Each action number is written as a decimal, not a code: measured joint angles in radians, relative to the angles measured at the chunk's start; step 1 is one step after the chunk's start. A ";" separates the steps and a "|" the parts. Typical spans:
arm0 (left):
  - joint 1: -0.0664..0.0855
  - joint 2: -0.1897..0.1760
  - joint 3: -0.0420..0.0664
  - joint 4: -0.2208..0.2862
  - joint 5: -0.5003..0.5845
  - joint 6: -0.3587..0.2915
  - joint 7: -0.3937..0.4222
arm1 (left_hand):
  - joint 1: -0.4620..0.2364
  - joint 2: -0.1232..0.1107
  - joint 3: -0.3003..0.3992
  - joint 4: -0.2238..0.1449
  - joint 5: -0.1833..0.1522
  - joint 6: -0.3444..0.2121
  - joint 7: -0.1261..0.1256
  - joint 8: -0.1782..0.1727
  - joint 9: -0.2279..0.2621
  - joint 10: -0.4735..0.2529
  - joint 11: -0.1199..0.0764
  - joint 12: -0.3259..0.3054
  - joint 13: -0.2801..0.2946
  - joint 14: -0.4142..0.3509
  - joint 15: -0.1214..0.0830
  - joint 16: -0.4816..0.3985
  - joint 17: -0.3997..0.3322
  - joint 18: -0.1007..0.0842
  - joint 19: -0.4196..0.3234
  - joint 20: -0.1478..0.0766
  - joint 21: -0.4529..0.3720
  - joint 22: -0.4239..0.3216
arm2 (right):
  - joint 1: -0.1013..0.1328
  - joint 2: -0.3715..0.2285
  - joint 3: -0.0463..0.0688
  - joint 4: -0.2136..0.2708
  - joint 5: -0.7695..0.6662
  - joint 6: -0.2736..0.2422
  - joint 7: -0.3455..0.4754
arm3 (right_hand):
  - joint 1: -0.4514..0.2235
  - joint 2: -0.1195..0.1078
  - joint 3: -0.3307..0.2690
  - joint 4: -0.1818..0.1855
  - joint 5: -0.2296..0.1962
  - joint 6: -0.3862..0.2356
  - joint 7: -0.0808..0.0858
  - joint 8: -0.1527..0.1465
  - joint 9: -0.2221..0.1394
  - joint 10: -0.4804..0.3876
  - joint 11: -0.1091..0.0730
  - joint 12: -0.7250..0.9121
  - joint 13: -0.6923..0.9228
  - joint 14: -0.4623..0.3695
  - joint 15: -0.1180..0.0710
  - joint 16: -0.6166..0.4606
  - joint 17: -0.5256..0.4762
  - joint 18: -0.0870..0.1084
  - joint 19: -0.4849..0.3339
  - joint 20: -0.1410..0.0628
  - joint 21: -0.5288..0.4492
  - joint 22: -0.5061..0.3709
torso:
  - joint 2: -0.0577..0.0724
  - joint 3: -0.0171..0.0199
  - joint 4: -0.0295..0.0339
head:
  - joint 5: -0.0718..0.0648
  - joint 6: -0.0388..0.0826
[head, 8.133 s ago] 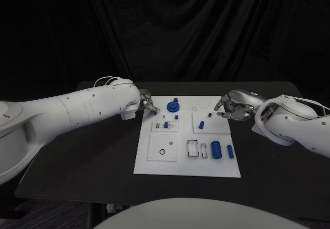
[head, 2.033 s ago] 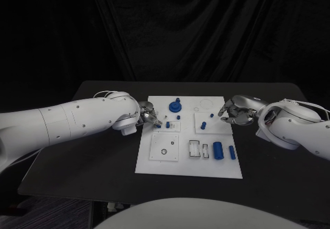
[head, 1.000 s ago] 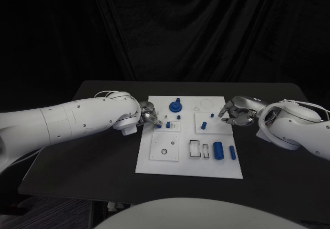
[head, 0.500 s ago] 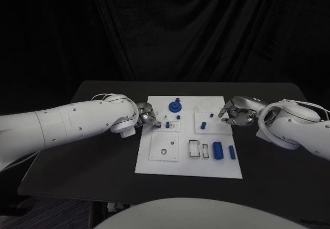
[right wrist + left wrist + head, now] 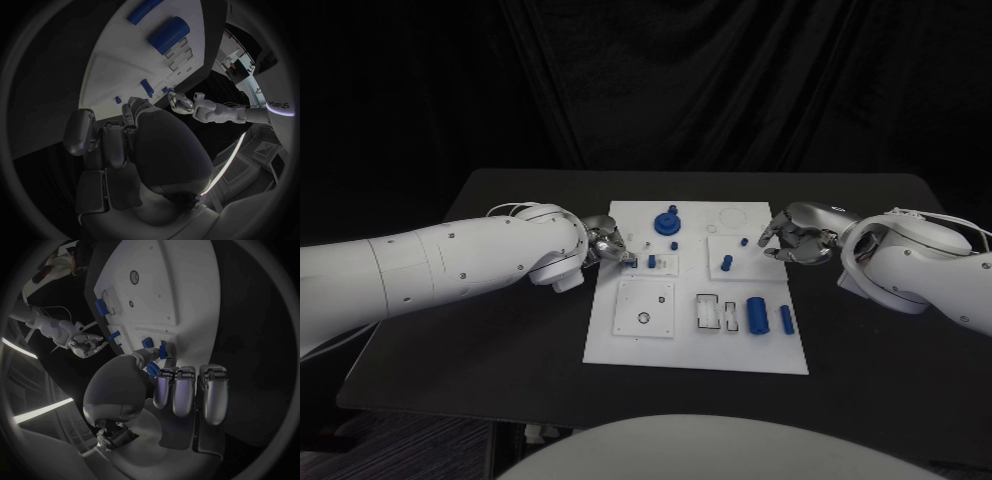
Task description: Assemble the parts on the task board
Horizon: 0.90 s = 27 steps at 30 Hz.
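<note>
At the task board (image 5: 697, 350) left edge, left hand (image 5: 609, 249) fingers (image 5: 181, 390) pinch an upright blue part (image 5: 164, 349).

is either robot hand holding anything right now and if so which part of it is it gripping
The left hand pinches a small blue part at the task board edge; where on the part cannot be told. The right hand, fingers curled, holds nothing.
</note>
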 measured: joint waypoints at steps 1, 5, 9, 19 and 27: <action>0.000 0.002 0.000 -0.003 0.000 -0.003 0.000 | -0.002 -0.002 0.016 -0.016 -0.009 0.001 0.001 0.000 0.000 0.000 0.000 0.000 0.000 0.000 0.000 0.000 0.000 0.000 0.000 0.000 0.000 0.000 | 0.000 0.000 0.000 0.000 0.000 0.000 0.000 | 0.000 0.000 0.000 0.000 0.000 0.000 0.000 0.000 0.000 0.000 0.000 0.000 0.000 0.000 0.000 0.000 0.000 0.000 0.000 0.000 0.000 0.000 | 0.000 0.0000 0.0000 | 0.000 0.000; 0.000 0.009 0.000 -0.013 0.000 -0.009 0.001 | -0.015 0.004 0.022 -0.022 -0.055 0.001 0.001 0.000 0.000 0.000 0.000 0.000 0.000 0.000 0.000 0.000 0.000 0.000 0.000 0.000 0.000 0.000 | 0.000 0.001 0.000 -0.001 0.000 0.001 0.000 | 0.000 0.000 0.000 0.000 0.000 0.000 0.000 0.000 0.000 0.000 0.000 0.000 0.000 0.000 0.000 0.000 0.000 0.000 0.000 0.000 0.000 0.000 | 0.000 0.0004 0.0000 | 0.000 0.000; 0.000 0.014 0.000 -0.020 0.000 -0.009 0.001 | -0.024 0.011 0.026 -0.026 -0.118 -0.001 -0.001 -0.003 -0.003 0.000 0.000 0.000 0.000 0.000 0.000 0.000 0.000 0.000 0.004 -0.004 0.000 0.000 | 0.000 0.002 0.000 -0.001 0.000 0.002 -0.001 | 0.000 0.000 0.000 0.000 0.000 0.000 0.000 0.000 0.000 0.000 0.000 0.000 0.000 0.000 0.000 0.000 0.000 0.000 0.000 0.000 0.000 0.000 | 0.000 0.0010 0.0000 | 0.000 0.000; 0.000 0.027 0.001 -0.029 0.000 0.000 0.000 | -0.028 0.015 0.009 -0.017 -0.167 0.008 -0.010 -0.004 -0.009 0.000 0.000 0.000 0.000 0.000 0.000 0.000 0.000 0.000 0.004 -0.004 0.000 0.000 | -0.001 0.004 0.000 -0.002 0.000 0.005 -0.002 | 0.000 0.000 0.000 0.000 0.000 0.000 0.000 0.000 0.000 -0.004 -0.004 0.000 0.000 0.000 0.000 0.000 0.000 0.000 0.000 0.000 -0.005 0.000 | 0.000 0.0013 -0.0001 | 0.001 0.000; 0.000 0.028 0.003 -0.028 -0.001 0.015 -0.001 | -0.028 0.015 0.009 -0.017 -0.171 0.007 -0.011 -0.004 -0.011 0.000 0.000 0.000 0.000 0.000 0.000 0.000 0.000 0.000 0.000 -0.007 0.000 0.000 | -0.001 0.004 0.000 -0.002 0.000 0.008 -0.003 | 0.000 0.000 0.000 0.000 0.000 0.000 0.000 0.000 0.000 -0.003 -0.004 0.000 0.000 0.000 0.000 -0.004 0.000 0.000 0.000 0.000 -0.005 0.000 | 0.000 0.0013 -0.0001 | 0.000 0.000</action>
